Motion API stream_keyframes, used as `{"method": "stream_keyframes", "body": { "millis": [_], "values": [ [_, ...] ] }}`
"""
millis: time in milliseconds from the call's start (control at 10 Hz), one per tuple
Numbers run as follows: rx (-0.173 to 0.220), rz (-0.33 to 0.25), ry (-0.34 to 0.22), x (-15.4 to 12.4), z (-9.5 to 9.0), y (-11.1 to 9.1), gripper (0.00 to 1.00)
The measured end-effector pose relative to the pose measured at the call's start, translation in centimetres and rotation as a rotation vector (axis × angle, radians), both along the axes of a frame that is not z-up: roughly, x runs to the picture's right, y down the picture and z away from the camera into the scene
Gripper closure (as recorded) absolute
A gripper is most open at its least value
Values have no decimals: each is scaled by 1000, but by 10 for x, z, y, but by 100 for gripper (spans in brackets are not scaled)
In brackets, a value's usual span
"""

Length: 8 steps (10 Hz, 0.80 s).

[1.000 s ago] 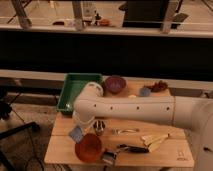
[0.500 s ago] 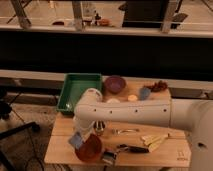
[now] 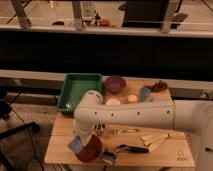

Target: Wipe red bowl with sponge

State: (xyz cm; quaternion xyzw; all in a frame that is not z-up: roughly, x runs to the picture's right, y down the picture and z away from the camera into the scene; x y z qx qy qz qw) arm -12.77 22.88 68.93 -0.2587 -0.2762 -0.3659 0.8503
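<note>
The red bowl sits at the front left of the wooden table. The sponge, a small light-blue block, is in the air above the bowl's left rim. My gripper hangs from the white arm, which bends down from above the table. It is shut on the sponge, just above and left of the bowl. The arm's end hides part of the bowl's far rim.
A green tray is at the back left and a purple bowl beside it. A blue rounded object and small items lie at the back. A black-handled tool, a small metal object and a yellowish item lie right of the red bowl.
My gripper has moved only a little with the sponge, still above the red bowl's left rim. The bowl has stayed about where it was.
</note>
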Motion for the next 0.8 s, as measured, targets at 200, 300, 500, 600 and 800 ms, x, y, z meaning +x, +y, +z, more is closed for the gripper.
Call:
{"method": "stream_keyframes", "body": {
  "millis": [200, 300, 500, 600, 800],
  "values": [
    [-6, -2, 3, 1, -13, 4, 100],
    [-9, -2, 4, 1, -17, 5, 100],
    [-27, -8, 5, 2, -29, 11, 100],
    [-36, -9, 4, 2, -34, 14, 100],
    [-65, -8, 2, 4, -41, 19, 100]
  ]
}}
